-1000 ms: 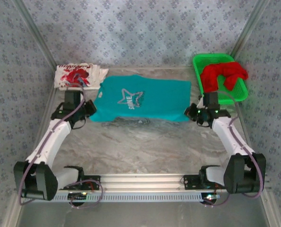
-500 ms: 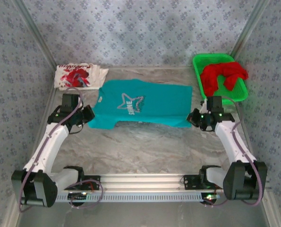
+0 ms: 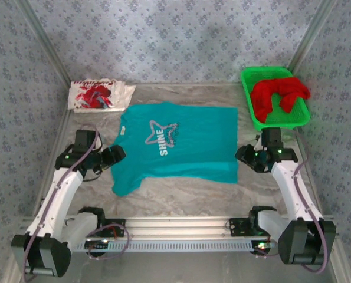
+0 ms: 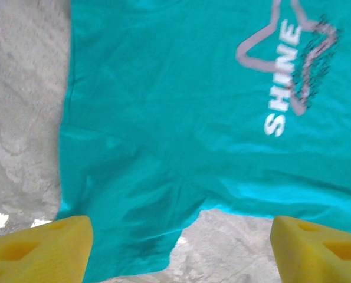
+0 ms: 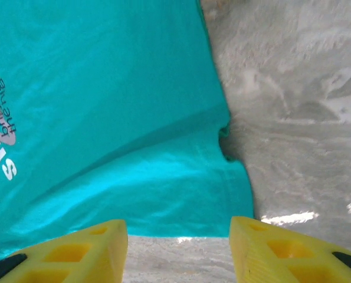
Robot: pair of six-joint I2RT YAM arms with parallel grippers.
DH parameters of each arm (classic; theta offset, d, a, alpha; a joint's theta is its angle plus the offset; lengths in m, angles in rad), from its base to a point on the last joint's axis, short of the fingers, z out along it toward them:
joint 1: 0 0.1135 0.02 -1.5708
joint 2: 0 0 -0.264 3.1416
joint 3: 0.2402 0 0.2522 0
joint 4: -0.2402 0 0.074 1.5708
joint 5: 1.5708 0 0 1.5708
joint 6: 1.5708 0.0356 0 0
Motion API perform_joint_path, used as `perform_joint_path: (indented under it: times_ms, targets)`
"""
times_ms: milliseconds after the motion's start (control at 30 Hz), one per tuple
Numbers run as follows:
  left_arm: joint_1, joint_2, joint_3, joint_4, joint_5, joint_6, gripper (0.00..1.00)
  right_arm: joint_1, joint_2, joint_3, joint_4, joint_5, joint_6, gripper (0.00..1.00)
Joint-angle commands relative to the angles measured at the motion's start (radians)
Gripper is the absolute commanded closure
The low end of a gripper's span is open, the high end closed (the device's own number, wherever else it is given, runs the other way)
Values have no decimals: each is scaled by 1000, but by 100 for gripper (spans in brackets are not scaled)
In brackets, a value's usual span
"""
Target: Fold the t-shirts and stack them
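A teal t-shirt (image 3: 181, 153) with white lettering lies spread flat on the table, chest up. My left gripper (image 3: 114, 157) stands open just off its near left sleeve. In the left wrist view, that gripper (image 4: 181, 253) holds nothing, and the teal sleeve (image 4: 134, 224) lies beneath and ahead of it. My right gripper (image 3: 246, 157) is open at the shirt's right hem corner. In the right wrist view, the teal hem (image 5: 163, 188) lies just past the open right gripper (image 5: 178, 253). A folded white t-shirt (image 3: 98, 95) with red print sits at the back left. A red t-shirt (image 3: 278, 94) is bunched in the basket.
The green plastic basket (image 3: 248, 75) stands at the back right by the wall. Patterned walls close in the back and both sides. Bare marbled tabletop (image 3: 181, 197) runs between the teal shirt and the rail at the arm bases.
Both grippers drew the teal shirt toward the near edge, stretching it flat, then opened and let go. The shirt now lies lower and fuller on the table.
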Motion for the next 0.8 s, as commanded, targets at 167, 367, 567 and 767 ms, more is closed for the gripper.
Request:
perform_joint_path:
  times_ms: [167,367,567,767]
  targets:
    - [-43,394,217,324,50,55,49,184,369,238,211,79,-37,80]
    - [-144,798,479,410,-10,199,54,280,692,496,265,101,-74,94]
    - [-158,1049,588,420,41,181,69,288,892,630,284,40,-16,100]
    - [-166,1027,408,493,60,150,69,292,898,570,280,88,-41,100]
